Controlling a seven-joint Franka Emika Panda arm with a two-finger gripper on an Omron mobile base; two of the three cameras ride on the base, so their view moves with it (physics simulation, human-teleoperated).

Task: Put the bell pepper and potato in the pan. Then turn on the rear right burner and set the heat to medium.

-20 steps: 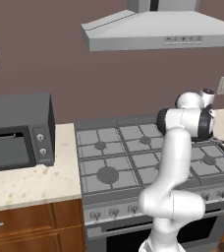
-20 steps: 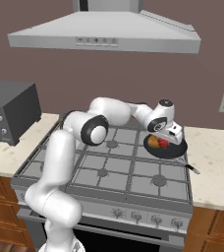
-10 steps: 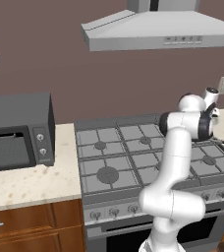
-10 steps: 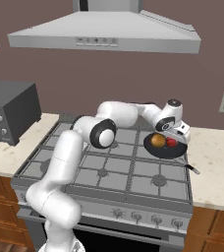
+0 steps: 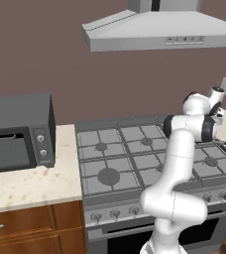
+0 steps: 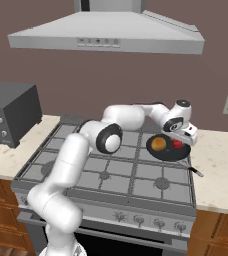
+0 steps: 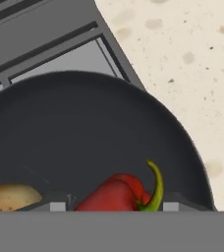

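Over the last second the hand has slid off toward the right edge of the stove [image 6: 111, 170], and the pepper has moved right with it, away from the potato [image 6: 159, 144]. The potato lies in plain sight on the left half of the pan [image 6: 153, 151]. The bell pepper [image 6: 177, 144] sits just beside it on the right half, close to the rim that faces the counter [image 7: 182, 59]. The pan rests on the rear right grate section, its thin handle [image 6: 195, 171] pointing out toward the stove's front right corner. So I judge both vegetables are where the task wants them. The gripper [image 6: 185, 139] hangs low over the pepper. In the hand view the red body and curled green stem fall right between the two dark tips, with the potato off toward the left edge of that view. I cannot tell whether the jaws are clamped on the pepper or already let go; they stand partway apart, about its width. If it is free, I'd lift clear and go to the knob row [image 6: 158, 222] on the stove's front edge. The risk is dragging the pepper out with me.
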